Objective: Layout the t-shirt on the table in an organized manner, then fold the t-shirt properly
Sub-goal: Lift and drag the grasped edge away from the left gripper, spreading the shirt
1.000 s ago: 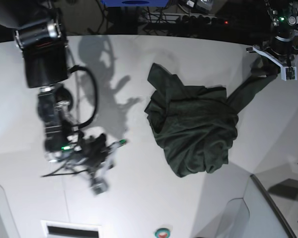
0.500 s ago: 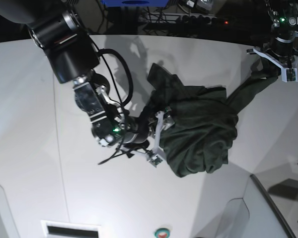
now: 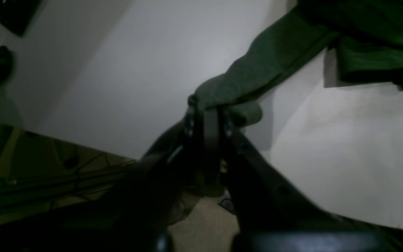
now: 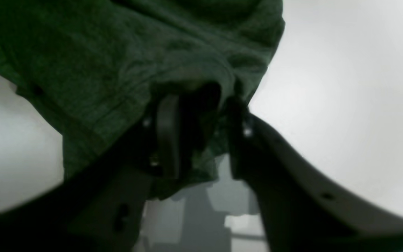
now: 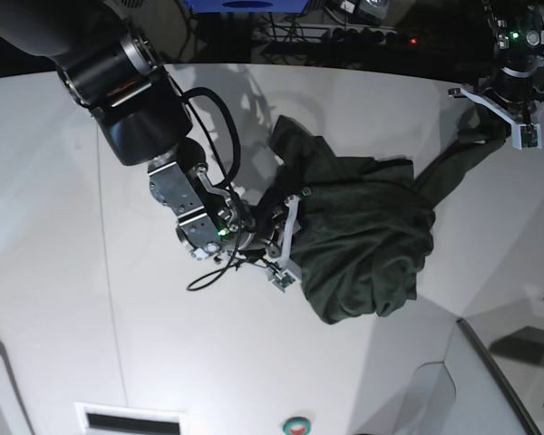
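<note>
Layout step. The shirt lies bunched mid-surface. Your left hand is clenched on its far sleeve; your right hand, jaws parted, straddles its near-side fold. Next: clamp, then pull apart.

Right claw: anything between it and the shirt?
Nothing visible. The right claw is already at the crumpled shirt, at its edge, with fabric between its jaws. The left claw is shut on a stretched-out end at the table's far corner.
</note>
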Controlling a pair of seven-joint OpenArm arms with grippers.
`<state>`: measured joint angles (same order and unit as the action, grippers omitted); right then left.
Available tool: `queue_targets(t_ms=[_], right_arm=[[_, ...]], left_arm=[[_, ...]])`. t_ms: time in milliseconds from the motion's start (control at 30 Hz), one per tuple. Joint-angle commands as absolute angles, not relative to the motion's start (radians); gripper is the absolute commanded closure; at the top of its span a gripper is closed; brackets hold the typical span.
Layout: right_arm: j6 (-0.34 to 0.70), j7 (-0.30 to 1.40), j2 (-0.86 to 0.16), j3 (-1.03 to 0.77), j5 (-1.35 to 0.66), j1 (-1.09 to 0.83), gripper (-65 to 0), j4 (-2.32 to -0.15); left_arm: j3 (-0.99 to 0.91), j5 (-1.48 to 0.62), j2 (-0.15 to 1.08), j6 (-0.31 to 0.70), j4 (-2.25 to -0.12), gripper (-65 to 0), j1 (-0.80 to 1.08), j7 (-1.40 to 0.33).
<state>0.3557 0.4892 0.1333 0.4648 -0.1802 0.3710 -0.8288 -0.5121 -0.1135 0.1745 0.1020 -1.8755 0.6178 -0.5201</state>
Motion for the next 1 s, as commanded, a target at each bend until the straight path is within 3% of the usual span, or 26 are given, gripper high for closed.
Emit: queue_targets(t_ms=[0, 133, 367, 600, 967], right_arm=[[0.354, 0.47, 0.147, 0.464, -0.191, 0.401, -13.7, -0.842], [0.358, 0.486, 0.147, 0.464, -0.193, 0.4, 0.0, -0.845], [0.358, 0.587, 0.099, 0.435, -0.193, 0.383, -0.2, -1.009], [0.358, 0.713, 0.013, 0.16, -0.191, 0.387, -0.2, -1.219], [0.352, 0.733, -0.097, -0.325, -0.188, 0.432, -0.2, -1.248]], left_arm=[[-0.518, -0.114, 0.186, 0.093, -1.891, 0.0, 0.624, -0.501], [-0.519, -0.114, 0.186, 0.093, -1.891, 0.0, 0.624, -0.501], [-0.524, -0.114, 0.186, 0.093, -1.893, 0.0, 0.624, -0.501], [-0.524, -0.114, 0.186, 0.093, -1.893, 0.0, 0.624, -0.499], [-0.526, -0.114, 0.189, 0.093, -1.893, 0.0, 0.624, -0.498]])
